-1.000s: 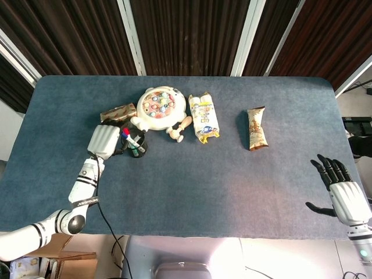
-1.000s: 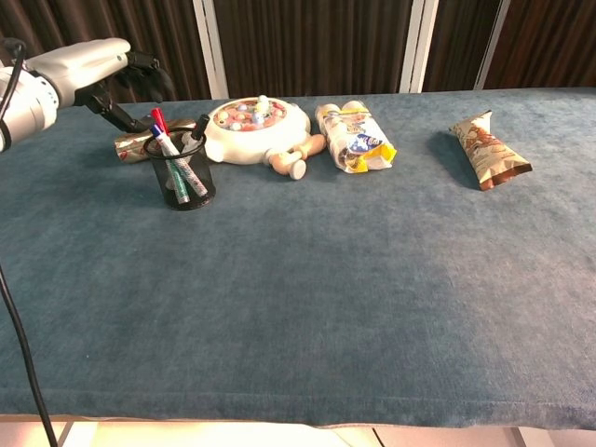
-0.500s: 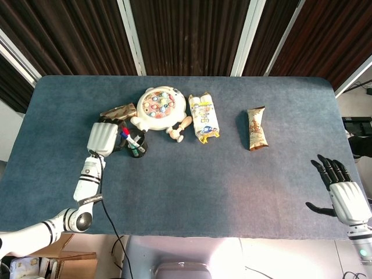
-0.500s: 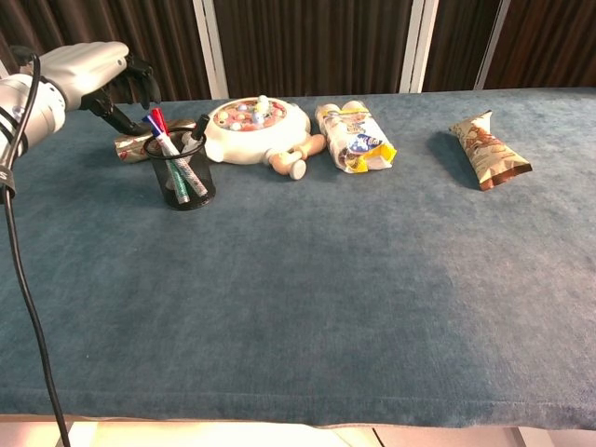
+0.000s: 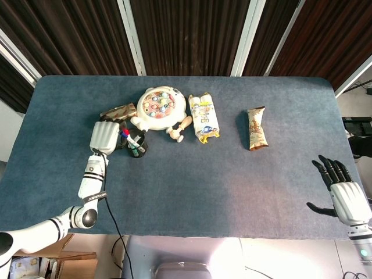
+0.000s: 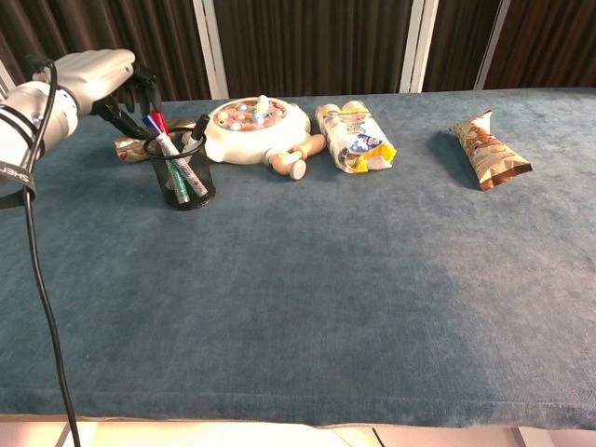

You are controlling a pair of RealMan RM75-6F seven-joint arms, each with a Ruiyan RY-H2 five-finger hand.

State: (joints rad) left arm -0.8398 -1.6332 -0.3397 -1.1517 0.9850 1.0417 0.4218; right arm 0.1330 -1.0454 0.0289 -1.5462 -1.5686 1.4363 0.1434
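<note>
The left hand [image 6: 101, 71] hovers just above the pens [image 6: 172, 149] in the mesh cup [image 6: 183, 172], fingers curled loosely, holding nothing. The right hand [image 5: 340, 186] hovers spread near the desk [image 5: 192, 186] edge.

A lab test rig: blue-felt table [image 5: 192, 174] against dark curtains [image 5: 192, 29]

Bright, even light from above. Pale glare patch on table [image 5: 232, 197] near front edge. Small soft shadows. Both pictures sharp.
</note>
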